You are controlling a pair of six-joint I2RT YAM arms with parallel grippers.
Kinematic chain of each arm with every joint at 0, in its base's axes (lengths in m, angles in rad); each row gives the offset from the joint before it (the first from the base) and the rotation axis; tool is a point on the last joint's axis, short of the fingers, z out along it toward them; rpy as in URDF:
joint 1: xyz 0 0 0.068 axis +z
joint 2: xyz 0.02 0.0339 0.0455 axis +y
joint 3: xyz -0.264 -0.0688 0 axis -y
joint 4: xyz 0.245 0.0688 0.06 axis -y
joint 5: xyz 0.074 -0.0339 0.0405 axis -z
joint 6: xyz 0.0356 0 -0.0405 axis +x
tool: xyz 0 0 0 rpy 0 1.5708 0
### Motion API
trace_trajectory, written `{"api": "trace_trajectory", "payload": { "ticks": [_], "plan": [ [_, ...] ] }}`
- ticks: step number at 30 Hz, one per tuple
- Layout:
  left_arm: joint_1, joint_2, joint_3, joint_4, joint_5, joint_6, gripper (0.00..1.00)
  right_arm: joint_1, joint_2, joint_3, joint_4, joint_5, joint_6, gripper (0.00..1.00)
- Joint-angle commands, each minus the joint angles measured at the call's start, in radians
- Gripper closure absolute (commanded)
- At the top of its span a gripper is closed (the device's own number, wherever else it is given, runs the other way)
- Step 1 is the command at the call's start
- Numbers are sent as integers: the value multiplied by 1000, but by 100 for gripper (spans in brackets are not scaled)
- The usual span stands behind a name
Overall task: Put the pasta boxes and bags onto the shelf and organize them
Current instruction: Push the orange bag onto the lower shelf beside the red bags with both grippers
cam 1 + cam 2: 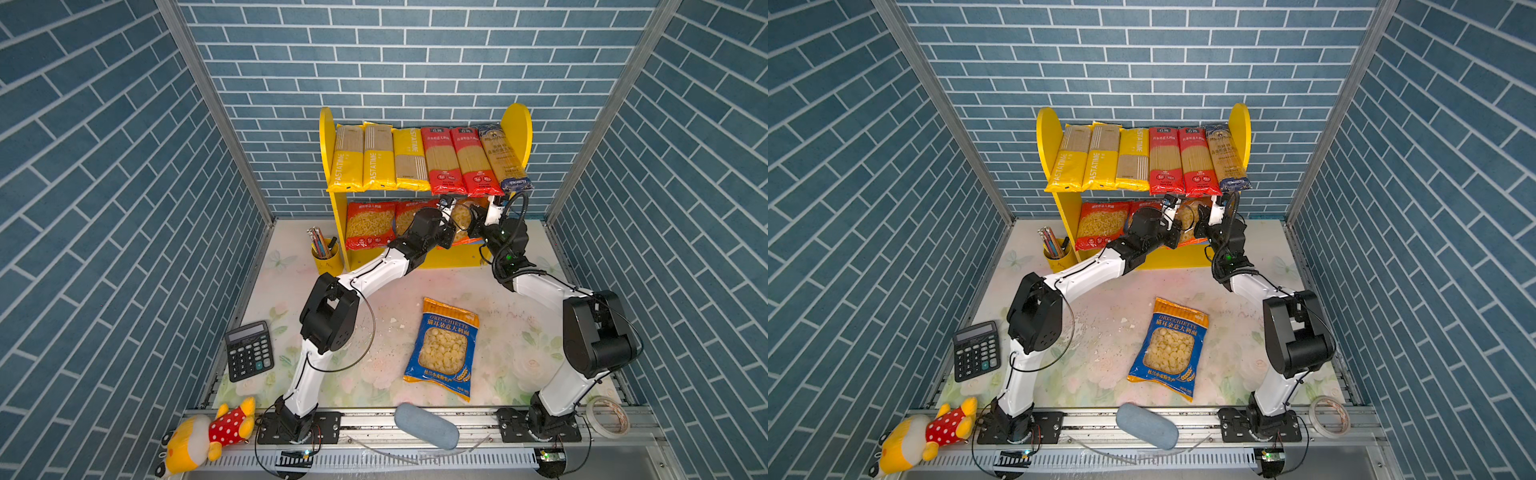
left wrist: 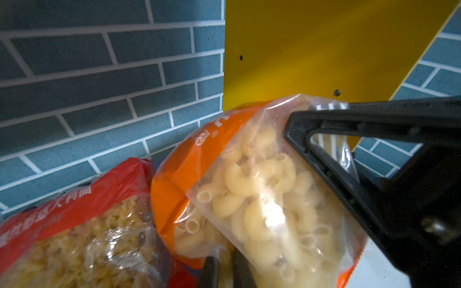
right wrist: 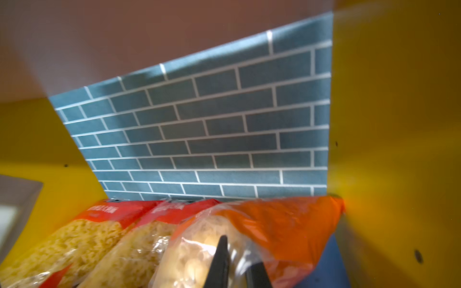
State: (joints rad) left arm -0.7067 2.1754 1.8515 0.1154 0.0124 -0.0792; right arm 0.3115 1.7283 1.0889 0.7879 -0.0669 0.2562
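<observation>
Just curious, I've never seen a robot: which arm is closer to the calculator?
Left. The left arm's elbow is right beside the calculator; the right arm stands on the far side, past the blue pasta bag.

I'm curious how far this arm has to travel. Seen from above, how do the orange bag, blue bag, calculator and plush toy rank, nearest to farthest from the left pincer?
1. The orange bag: gripped by the left pincer itself.
2. The blue bag: lying mid-table.
3. The calculator: at the table's left edge.
4. The plush toy: at the front left corner.
</observation>
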Motion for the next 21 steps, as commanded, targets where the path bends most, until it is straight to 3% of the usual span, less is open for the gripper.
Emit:
{"api": "trace_trajectory", "payload": {
  "ticks": [1, 4, 7, 13, 21],
  "plan": [
    [-2, 39, 10, 11, 20, -16, 100, -3, 2, -60, 84, 36, 40, 74],
    [-2, 30, -30, 24, 23, -23, 100, -3, -51, -139, 77, 53, 63, 61],
    [-2, 22, -41, 18, 30, -16, 100, -3, -143, -185, 5, 64, 75, 56],
    [3, 50, 36, -51, 52, -16, 100, -3, -331, -192, -340, 102, 93, 51],
    [10, 144, 273, -204, 85, -4, 100, 1, -521, -365, -506, 73, 355, 48]
  ]
}}
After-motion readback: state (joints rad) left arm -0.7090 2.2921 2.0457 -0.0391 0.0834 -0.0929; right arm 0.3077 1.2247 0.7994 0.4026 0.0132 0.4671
